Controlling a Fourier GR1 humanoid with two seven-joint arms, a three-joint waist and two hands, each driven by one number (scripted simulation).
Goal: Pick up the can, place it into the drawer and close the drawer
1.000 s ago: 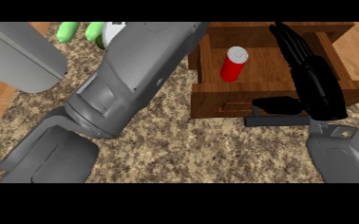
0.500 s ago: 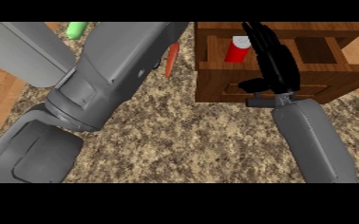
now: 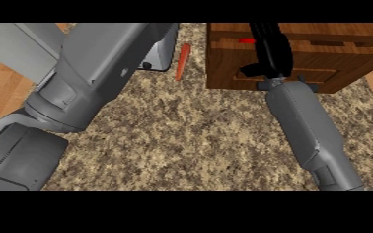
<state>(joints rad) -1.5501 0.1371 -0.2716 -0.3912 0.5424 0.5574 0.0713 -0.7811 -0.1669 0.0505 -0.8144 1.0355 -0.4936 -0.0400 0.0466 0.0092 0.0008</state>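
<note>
The wooden drawer (image 3: 328,54) stands open at the upper right of the head view. Of the red can (image 3: 245,41) only a sliver shows inside it, just left of my right hand (image 3: 268,49). That black hand lies across the drawer with its fingers straight, pointing away from me, and its thumb sticks out to the left near the drawer's front. It is open and holds nothing. My left forearm (image 3: 102,74) fills the left side and runs out past the top, so the left hand is hidden.
An orange carrot-like stick (image 3: 182,61) lies on the speckled counter (image 3: 189,138) left of the drawer. A wooden floor strip (image 3: 18,86) shows at the far left edge.
My right hand has swung left across the drawer, and the cabinet and drawer front now hide most of the can. The drawer and counter have shifted up in the view.
</note>
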